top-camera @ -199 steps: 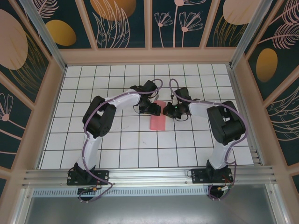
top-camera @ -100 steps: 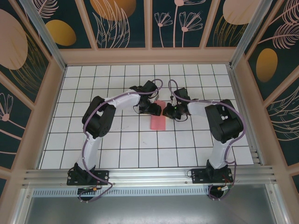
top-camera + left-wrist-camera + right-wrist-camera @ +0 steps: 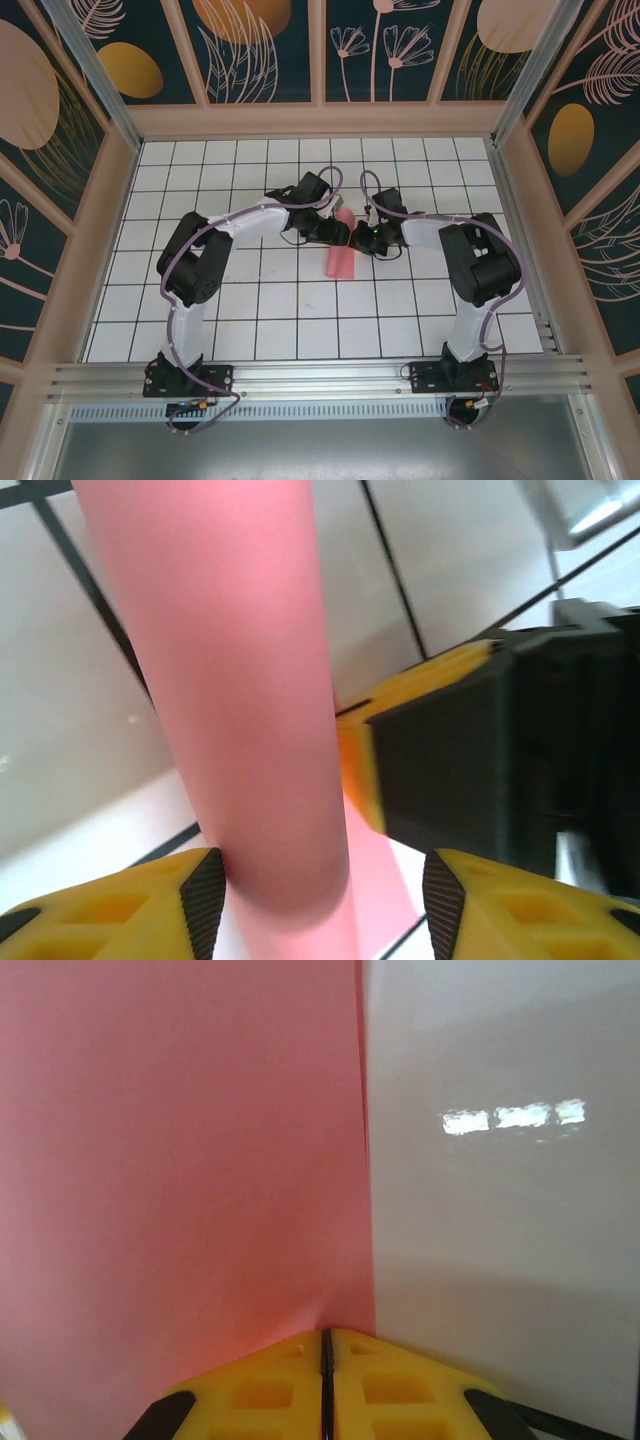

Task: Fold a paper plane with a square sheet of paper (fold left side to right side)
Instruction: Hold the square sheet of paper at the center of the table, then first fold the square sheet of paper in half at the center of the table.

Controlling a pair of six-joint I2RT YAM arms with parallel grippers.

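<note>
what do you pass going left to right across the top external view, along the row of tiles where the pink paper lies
left arm's dark elbow → folded pink paper → right arm's dark elbow

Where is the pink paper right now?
In the top view, the folded pink paper sits centrally on the gridded table, its far end between the left gripper and right gripper.
</note>
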